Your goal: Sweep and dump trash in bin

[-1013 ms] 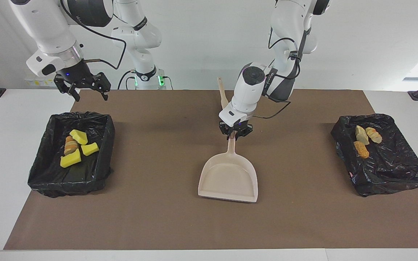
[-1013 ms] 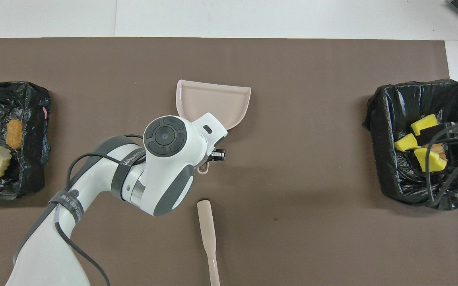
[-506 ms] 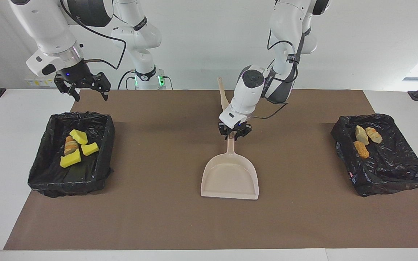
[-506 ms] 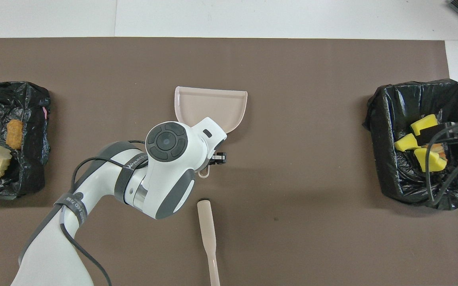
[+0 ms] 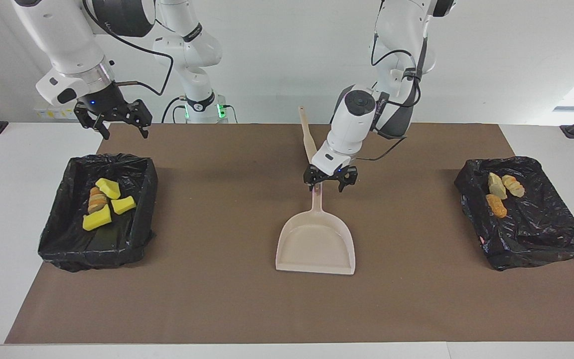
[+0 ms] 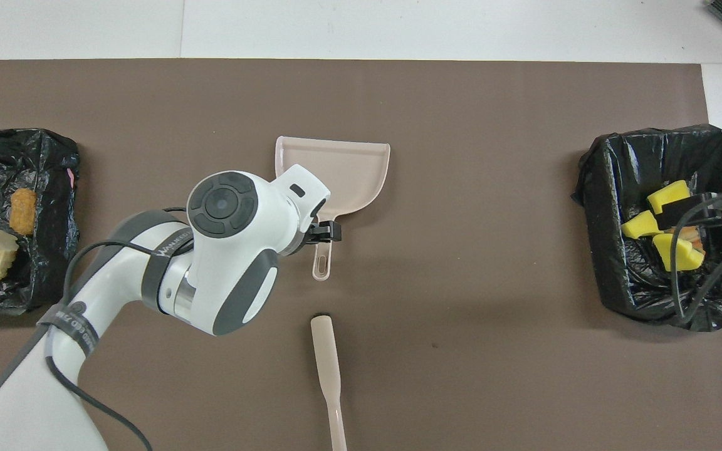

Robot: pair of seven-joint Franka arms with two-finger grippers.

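Left gripper (image 5: 330, 182), frame centre, jaws spread, empty, over the dustpan (image 5: 316, 243) handle; right gripper (image 5: 114, 123), upper left, jaws spread, empty.

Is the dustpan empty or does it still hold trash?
Empty. The dustpan lies flat on the mat with a bare tray; the scraps lie in the two black-lined bins.
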